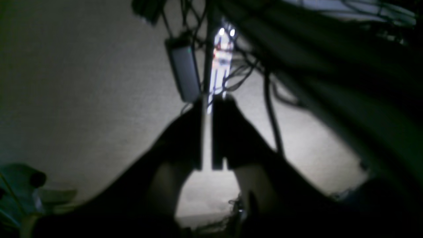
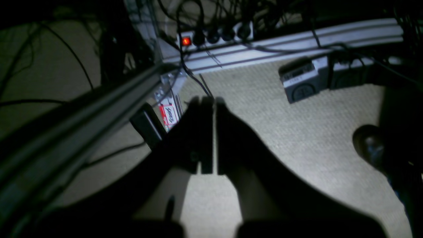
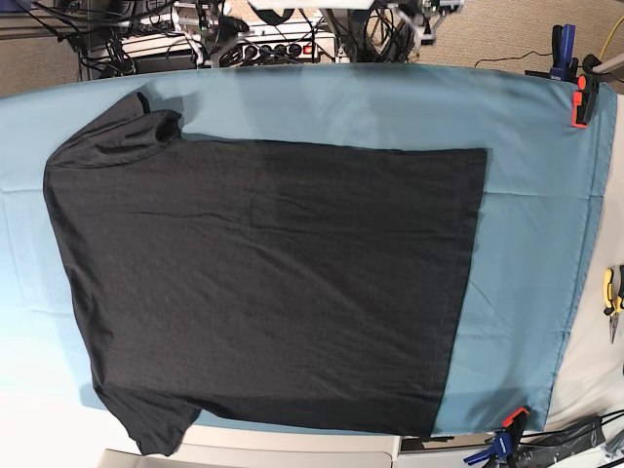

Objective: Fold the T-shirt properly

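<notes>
The black T-shirt [image 3: 263, 283] lies spread flat on the teal table cloth [image 3: 531, 185], plain side up, its hem to the right and its sleeves at the upper left and lower left. Both arms show in part at the top edge of the base view. In the left wrist view my left gripper [image 1: 207, 99] hangs at about table height over beige carpet, its dark fingers [image 1: 185, 132] nearly together with nothing between them. In the right wrist view my right gripper [image 2: 213, 99] is also over carpet, shut and empty. No shirt shows in either wrist view.
Clamps hold the cloth at the far right corner [image 3: 582, 97] and the near right edge [image 3: 512, 424]. Pliers [image 3: 611, 292] lie at the right edge. A power strip with a red light [image 2: 186, 41], cables, a grey box [image 2: 302, 82] and an aluminium frame bar [image 2: 82, 119] are under the table.
</notes>
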